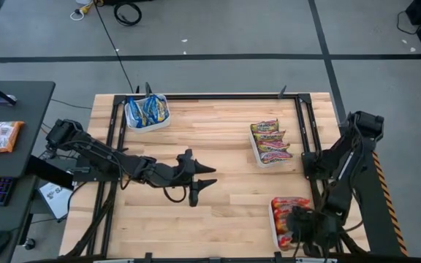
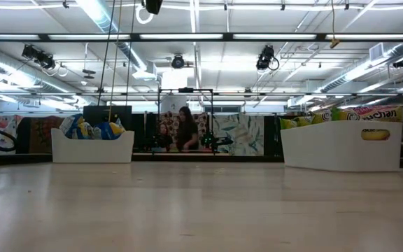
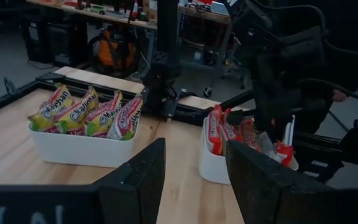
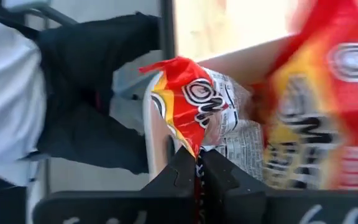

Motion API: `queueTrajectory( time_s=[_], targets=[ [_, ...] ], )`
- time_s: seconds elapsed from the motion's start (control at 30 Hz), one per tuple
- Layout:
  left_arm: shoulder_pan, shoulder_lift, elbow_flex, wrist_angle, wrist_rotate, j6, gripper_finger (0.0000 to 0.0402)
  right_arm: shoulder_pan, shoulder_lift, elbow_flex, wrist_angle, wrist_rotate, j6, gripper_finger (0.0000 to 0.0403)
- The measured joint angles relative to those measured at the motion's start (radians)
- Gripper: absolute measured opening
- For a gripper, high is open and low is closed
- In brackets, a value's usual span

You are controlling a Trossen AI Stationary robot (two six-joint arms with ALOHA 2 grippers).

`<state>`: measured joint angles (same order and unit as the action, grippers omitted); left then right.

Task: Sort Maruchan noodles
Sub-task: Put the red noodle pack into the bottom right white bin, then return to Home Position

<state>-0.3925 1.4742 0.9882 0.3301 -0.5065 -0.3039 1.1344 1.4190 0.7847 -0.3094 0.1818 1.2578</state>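
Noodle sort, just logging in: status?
Right gripper shut on orange-red packet at near-right tray. Left gripper open, mid-table. Nothing in the way.

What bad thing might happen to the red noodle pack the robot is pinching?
The right gripper pinches only an edge of the orange-red packet, so it might slip out or crinkle. It hangs right over the crowded tray, so it could land crooked on the other packets.

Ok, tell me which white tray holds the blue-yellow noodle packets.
The tray at the table's far left corner; the two right-side trays hold yellow-green and orange-red packets.
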Motion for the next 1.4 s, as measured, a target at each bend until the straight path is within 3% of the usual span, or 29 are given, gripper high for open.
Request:
queueTrajectory(
  time_s=[0.37, 0.67, 1.1, 1.4],
  targets=[
    [-0.005, -0.011, 0.0, 0.002, -0.006, 0.066, 0.0172, -0.026, -0.038, 0.068, -0.116, -0.087, -0.048, 0.0088],
    [0.033, -0.017, 0.0, -0.05, -0.008, 0.116, 0.0172, -0.093, -0.061, 0.178, -0.416, 0.066, -0.324, 0.0138],
    [0.023, -0.001, 0.0, -0.097, -0.005, 0.15, 0.0172, -0.405, -0.129, 0.084, -0.28, 0.034, -0.791, 0.0063],
    [0.064, -0.017, -0.001, -0.176, -0.005, 0.173, 0.0171, -0.588, -0.271, 0.084, -0.258, 0.004, -0.981, 0.0007]
  ],
)
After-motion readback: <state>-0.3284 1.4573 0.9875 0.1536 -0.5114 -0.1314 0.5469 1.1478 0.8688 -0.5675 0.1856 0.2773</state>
